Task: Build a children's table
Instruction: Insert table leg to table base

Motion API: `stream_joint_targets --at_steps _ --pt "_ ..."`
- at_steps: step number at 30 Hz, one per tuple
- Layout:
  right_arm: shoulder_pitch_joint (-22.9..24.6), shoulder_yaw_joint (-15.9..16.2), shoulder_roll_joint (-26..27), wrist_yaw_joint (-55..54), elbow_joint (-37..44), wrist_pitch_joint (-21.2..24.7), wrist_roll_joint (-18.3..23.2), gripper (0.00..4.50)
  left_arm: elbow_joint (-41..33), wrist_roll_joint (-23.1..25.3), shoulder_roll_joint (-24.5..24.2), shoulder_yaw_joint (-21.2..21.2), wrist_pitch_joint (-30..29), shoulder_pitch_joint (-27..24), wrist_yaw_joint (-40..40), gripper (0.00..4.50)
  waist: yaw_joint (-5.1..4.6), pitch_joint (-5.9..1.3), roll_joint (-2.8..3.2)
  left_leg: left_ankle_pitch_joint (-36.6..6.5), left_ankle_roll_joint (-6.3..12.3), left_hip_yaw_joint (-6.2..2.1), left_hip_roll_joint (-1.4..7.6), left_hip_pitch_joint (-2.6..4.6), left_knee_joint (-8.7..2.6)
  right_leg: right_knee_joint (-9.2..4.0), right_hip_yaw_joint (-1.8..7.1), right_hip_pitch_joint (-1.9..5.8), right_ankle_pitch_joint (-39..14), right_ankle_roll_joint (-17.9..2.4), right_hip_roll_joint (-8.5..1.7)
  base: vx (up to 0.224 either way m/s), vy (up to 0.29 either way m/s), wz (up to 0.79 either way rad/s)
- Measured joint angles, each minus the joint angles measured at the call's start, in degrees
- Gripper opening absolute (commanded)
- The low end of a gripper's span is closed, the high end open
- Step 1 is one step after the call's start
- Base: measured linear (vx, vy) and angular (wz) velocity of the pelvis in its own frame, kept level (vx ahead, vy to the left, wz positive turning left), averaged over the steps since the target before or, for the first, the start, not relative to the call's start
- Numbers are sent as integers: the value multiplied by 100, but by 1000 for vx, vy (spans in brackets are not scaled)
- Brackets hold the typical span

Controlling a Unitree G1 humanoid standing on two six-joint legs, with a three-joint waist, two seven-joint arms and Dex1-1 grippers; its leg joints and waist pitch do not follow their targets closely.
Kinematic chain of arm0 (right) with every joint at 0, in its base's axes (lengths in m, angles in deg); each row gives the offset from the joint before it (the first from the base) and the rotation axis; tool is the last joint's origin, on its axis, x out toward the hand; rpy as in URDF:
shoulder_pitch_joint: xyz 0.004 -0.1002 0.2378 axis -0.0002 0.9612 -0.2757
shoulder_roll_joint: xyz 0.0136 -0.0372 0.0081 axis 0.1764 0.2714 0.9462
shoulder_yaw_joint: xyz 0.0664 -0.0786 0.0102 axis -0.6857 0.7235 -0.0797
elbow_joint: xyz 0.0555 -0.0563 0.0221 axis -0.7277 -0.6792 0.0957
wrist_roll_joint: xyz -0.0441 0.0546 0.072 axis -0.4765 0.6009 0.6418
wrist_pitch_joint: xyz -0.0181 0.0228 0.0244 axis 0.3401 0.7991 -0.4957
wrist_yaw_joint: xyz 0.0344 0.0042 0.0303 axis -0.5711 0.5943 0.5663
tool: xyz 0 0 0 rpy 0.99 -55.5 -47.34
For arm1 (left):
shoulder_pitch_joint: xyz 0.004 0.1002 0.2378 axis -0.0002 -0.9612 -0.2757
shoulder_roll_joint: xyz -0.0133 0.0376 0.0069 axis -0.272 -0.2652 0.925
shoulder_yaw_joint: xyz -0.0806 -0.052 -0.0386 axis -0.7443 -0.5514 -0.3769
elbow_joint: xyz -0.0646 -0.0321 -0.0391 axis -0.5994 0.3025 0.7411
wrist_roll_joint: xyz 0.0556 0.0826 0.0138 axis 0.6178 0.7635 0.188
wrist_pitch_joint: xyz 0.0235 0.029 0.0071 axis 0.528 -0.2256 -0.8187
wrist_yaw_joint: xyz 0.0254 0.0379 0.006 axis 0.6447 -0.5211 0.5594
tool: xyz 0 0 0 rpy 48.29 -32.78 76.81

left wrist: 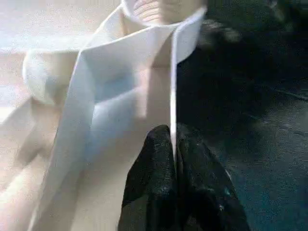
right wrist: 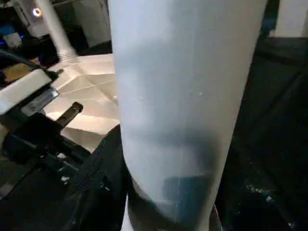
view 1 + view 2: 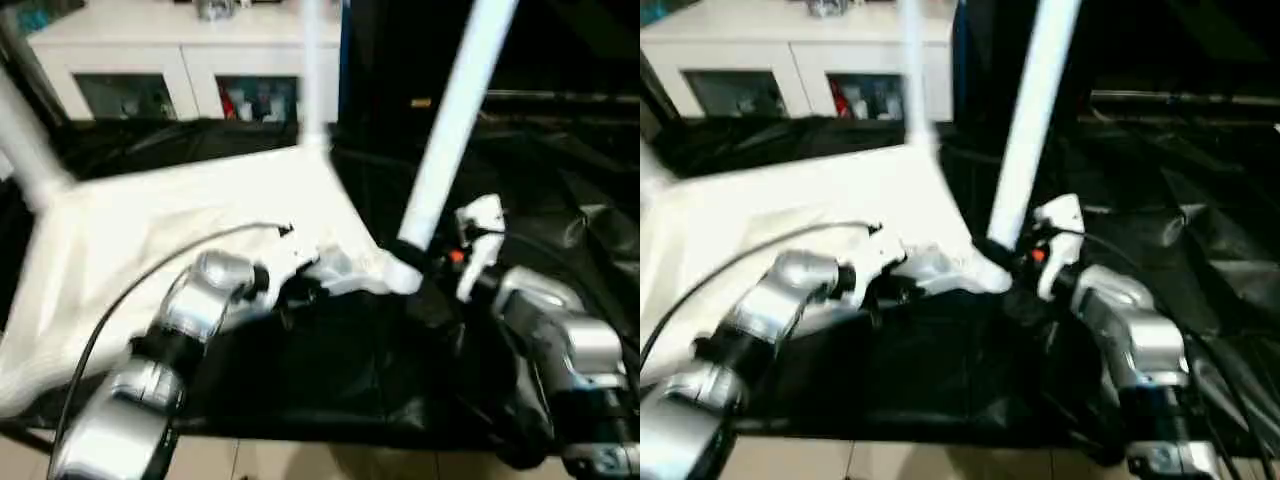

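1. Lying upside down on a black sheet (image 3: 330, 370), the white tabletop (image 3: 150, 230) has its near right corner by both arms; its left part runs off the picture's left edge.
2. Its near rim is thin and upright; the left end effector (image 1: 174, 144) has its two black fingers (image 1: 154, 163) pressed together on that rim, pinching it just short of the round corner socket (image 1: 159, 9).
3. One white leg (image 3: 455, 120) rises tilted from that near right corner and is cut off by the picture's top edge. The right end effector (image 3: 405, 255) grips it low down, its dark fingers half spread around the tube.
4. Two more legs stand from the tabletop: a far leg (image 3: 312, 70) at the back corner and a left leg (image 3: 25, 140) at the left, both cut off above.
5. Open room lies to the right of the held leg, where the black sheet spreads in folds; behind the tabletop stands a white cabinet (image 3: 170, 60) with glass doors.
6. Motion blur smears the head views, so the ribs of the underside are hard to make out there; the right wrist view shows them (image 2: 96, 96) more plainly beside the leg.
7. Where the leg's foot meets the socket shows in the head views just below the right end effector's fingers.
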Motion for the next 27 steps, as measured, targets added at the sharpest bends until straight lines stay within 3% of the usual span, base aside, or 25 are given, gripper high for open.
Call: stream_joint_targets --at_steps 4,7,11,13,16,19,27 --pt "-222 25 37 14 -358 -86 -77 192 -395 -85 -200 99 709 -442 -357 0 115 1 -2 2 -1 1 -1 3 0 2 4 1 -21 35 0 0 0 0" --pt "-302 53 53 85 -382 -86 -76 191 -615 -84 -205 173 755 -568 -388 0 192 3 -5 3 0 7 -2 2 1 4 9 5 -23 39 -4 0 0 0" --pt "-458 79 25 130 -467 -147 -81 191 -772 -49 -199 184 806 -674 -276 0 224 10 -16 2 0 12 -8 0 0 3 15 2 -25 41 -9 0 0 0" --pt "-470 80 16 171 -510 -175 -94 191 -740 -18 -180 185 876 -668 -240 46 250 11 -18 2 0 12 -7 0 -1 4 15 1 -25 41 -9 0 0 0" --pt "-471 85 4 226 -514 -198 -99 191 -608 -152 -76 93 961 -651 -124 71 291 22 -44 3 -1 11 -7 0 -1 6 13 1 -24 41 -9 0 0 0" --pt "-467 105 4 234 -506 -199 -100 191 -579 -267 -36 79 899 -595 -167 102 283 44 -91 3 -1 12 -7 -4 3 2 14 1 -22 38 -9 0 0 0" --pt "-367 104 -10 237 -424 -197 -98 191 -304 -231 -94 122 1048 -437 -221 105 280 44 -90 3 -2 10 -6 0 0 6 14 1 -5 10 -6 0 0 0"
